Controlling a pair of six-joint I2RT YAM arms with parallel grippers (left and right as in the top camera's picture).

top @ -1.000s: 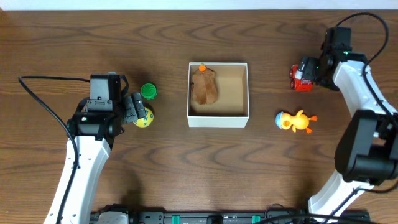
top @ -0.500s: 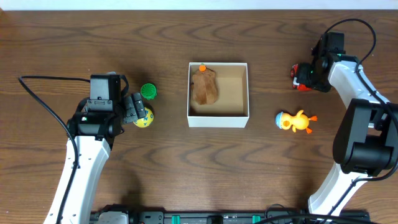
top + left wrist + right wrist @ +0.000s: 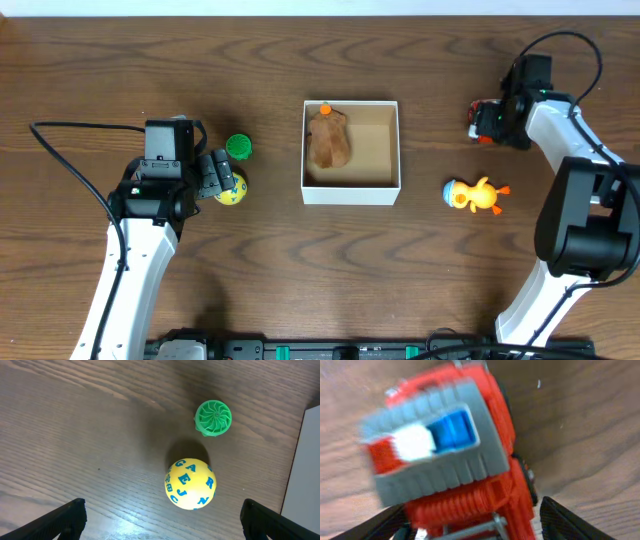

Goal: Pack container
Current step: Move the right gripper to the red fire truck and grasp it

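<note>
Container (image 3: 350, 194) is sitting mid-way across the bench (image 3: 300, 280), open side up, with a brown toy (image 3: 329, 140) lying in its left half. We are judging it light, thin card that slides if nudged and has walls that dent if pinched. It is best left put and loaded from above.

Right tool (image 3: 489, 120) is spread, its fingers flanking the red truck (image 3: 450, 460); we cannot tell if they are touching it. The right arm is reaching far back with the wrist folding inward.

Left tool (image 3: 161, 519) is spread and hovering near the yellow ball (image 3: 190, 484), with the green top (image 3: 213, 418) just beyond.
</note>
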